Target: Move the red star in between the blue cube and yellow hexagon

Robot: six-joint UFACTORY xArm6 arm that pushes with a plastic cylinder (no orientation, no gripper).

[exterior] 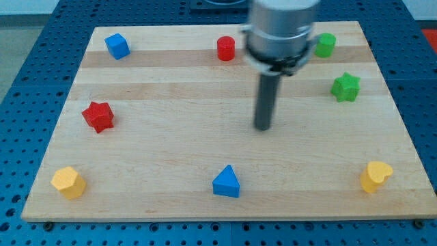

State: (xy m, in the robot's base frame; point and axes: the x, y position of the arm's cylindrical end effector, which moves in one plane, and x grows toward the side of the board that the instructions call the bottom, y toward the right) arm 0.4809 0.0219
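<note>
I count 8 blocks on the pale wooden board (171, 143): 2 red, 2 blue, 2 green, 2 yellow. I have no jaws, only my tip (263, 127), near mid-board and touching nothing. The red star (98, 115) sits at the view's left, between the blue cube (117, 46) above and the yellow hexagon (68, 182) below. Others: red cylinder (226, 48), blue triangle (227, 182), green star (345, 87), green block (325, 45), yellow heart (375, 176).

Arm housing (282, 27) blurred, cut off at the view's top; perhaps moving.
</note>
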